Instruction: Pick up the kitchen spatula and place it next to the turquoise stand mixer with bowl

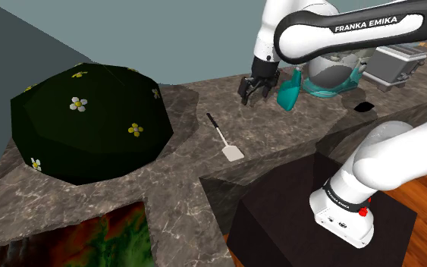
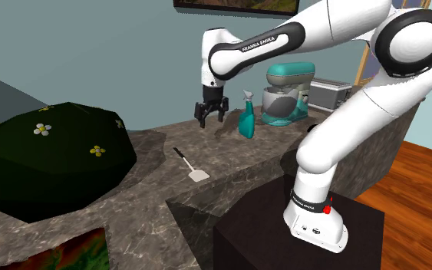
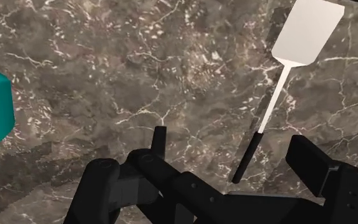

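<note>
Shoulder view shows me the gripper (image 1: 257, 97) hanging above the marble table (image 1: 295, 133), just beside a teal spray bottle (image 1: 289, 91). The fingers stand wide apart and hold nothing. The spatula (image 1: 222, 135) lies flat on the table, between the gripper and a big dark green mound (image 1: 90, 121) with small flowers. Its pale blade points toward the table's near edge and its black handle toward the wall. From the wrist camera I see the handle end below the gap between the fingers, not touched. The turquoise stand mixer (image 1: 329, 76) stands behind the bottle, well apart from the spatula.
</note>
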Robot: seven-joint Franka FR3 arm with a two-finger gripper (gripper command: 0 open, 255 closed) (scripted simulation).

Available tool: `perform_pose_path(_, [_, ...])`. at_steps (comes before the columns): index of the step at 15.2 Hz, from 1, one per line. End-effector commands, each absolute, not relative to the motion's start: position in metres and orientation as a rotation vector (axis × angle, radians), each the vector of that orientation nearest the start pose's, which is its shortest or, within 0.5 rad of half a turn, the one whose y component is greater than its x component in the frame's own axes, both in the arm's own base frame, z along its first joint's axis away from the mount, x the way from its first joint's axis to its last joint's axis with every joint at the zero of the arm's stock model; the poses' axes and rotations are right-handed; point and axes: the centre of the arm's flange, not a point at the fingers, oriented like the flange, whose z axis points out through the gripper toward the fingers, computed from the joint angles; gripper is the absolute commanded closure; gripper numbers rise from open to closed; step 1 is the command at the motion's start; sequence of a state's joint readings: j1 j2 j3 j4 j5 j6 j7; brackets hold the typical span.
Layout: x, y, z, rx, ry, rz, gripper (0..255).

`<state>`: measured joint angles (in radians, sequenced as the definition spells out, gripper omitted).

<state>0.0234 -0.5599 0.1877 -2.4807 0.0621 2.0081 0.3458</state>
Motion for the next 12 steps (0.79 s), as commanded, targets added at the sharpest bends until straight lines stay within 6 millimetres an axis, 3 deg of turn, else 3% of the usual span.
perform_pose_path(1, [0.390,0.106,0.468,-3.138,0.334,-0.135,0])
perform_pose_path(10, [0.440,0.175,0.385,-3.107,0.524,-0.105,0])
perform_pose_path(12, [0.444,0.180,0.373,-3.104,0.539,-0.103,0])
